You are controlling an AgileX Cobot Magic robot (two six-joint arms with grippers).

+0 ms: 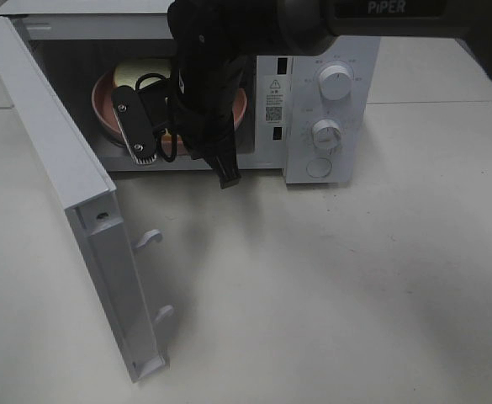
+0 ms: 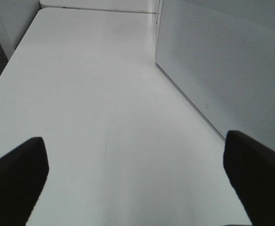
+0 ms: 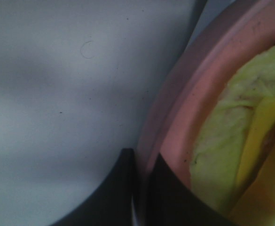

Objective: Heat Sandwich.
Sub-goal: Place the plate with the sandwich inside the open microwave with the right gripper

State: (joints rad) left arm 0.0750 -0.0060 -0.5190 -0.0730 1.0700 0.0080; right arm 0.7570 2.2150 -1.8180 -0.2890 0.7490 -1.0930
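Inside the microwave [image 1: 351,109] my right claw [image 3: 144,160] grips the plate [image 3: 184,94], sandwich [image 3: 222,141] aboard; left claw [image 2: 135,155] gapes empty. Door [image 1: 44,143] at eight o'clock awaits shutting.

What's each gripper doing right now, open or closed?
Left gripper: open, empty.
Right gripper: closed on the pink plate rim.

Jaws clamped on rim of pink plate [image 3: 184,94], sandwich [image 3: 231,155] on it, grey surface [image 3: 57,94] beside

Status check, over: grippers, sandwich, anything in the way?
Left gripper open over table beside microwave. Right gripper clamped on plate rim, inside microwave. Sandwich on plate, in cavity. Door wide open; no obstruction seen.
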